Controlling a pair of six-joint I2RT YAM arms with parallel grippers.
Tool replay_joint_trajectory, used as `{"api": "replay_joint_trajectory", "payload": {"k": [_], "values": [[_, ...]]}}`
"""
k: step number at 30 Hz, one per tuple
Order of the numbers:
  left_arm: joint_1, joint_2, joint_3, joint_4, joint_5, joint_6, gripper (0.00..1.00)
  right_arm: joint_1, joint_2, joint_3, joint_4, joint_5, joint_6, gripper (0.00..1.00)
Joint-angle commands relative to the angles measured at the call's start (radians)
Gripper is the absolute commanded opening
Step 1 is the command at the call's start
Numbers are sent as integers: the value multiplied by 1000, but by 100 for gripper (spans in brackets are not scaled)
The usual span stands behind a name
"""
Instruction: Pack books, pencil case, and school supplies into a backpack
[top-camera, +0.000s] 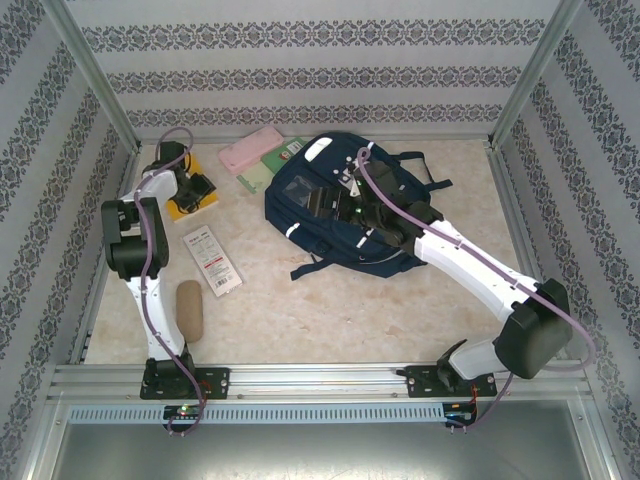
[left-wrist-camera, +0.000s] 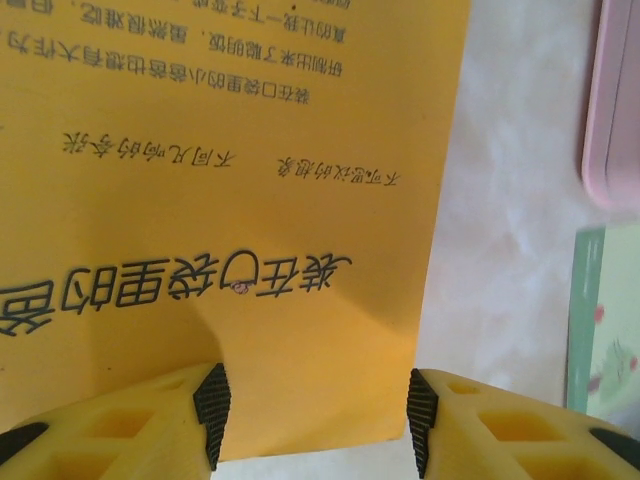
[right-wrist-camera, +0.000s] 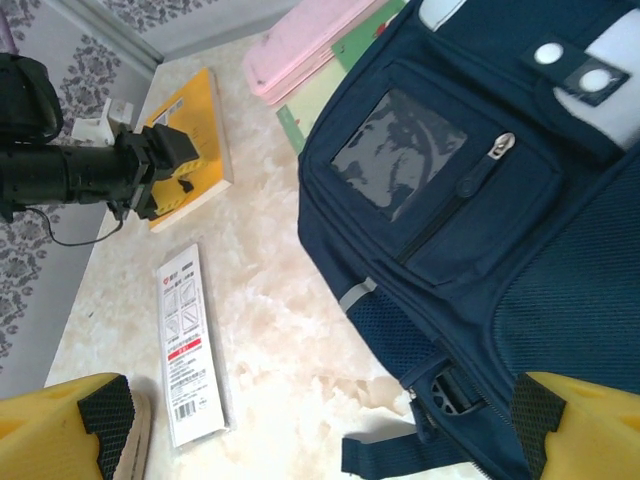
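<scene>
From above, we see the backpack lying flat near the middle, the right arm stretched over it. The left gripper hangs over the yellow book at the far left. The pencil case and green book lie between that book and the backpack, with the packet and tan piece nearer.

On the left wrist, the gripper stands released, the yellow book's corner between its jaws; we cannot tell whether they touch it.

On the right wrist, the right gripper is spread wide above the backpack's left edge and the table, grasping nothing
</scene>
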Motion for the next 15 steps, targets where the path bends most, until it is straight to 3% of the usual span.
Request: {"api": "replay_joint_trajectory", "payload": {"k": [1,15], "values": [[-46,-40,-123,13,55,-74,53,22,21,42,4,-16,11,98],[-296,-213,-335,118,69,-201,53,58,79,72,21,-16,17,98]]}}
